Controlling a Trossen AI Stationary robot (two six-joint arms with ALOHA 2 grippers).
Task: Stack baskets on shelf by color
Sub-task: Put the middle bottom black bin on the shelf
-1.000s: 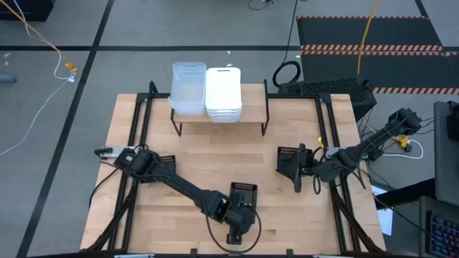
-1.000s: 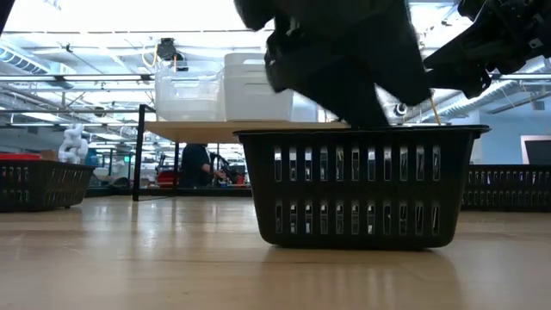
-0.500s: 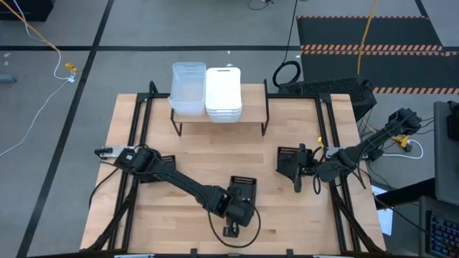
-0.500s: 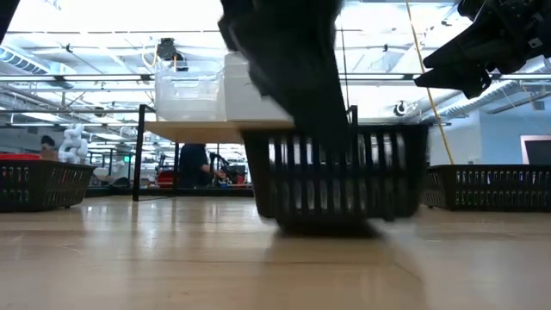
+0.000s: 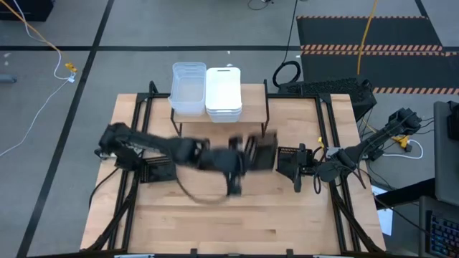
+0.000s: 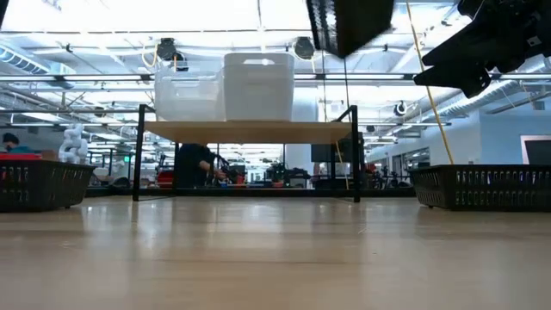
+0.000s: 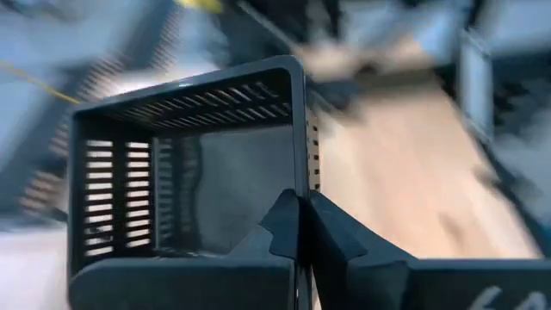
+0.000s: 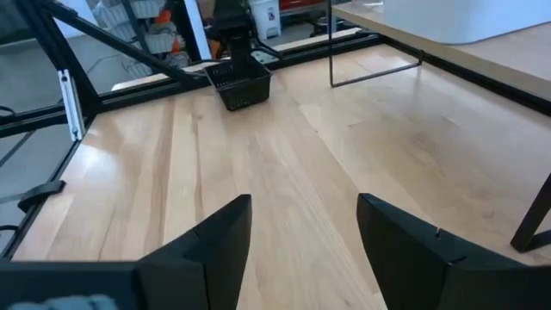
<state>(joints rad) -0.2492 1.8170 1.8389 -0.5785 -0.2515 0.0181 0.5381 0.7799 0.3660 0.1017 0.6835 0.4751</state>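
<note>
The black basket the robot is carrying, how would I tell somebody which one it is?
Start at the shelf at the back of the table, holding a clear stack and a white stack. Just in front of it, the left gripper is shut on the rim of a black slotted basket held up in the air. The other black baskets sit on the tabletop; this one is lifted.

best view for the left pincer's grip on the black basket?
Left wrist view: the left pincer is shut on the black basket wall. High view shows both motion-blurred. Low view catches only the basket's underside. Right wrist view misses it.
</note>
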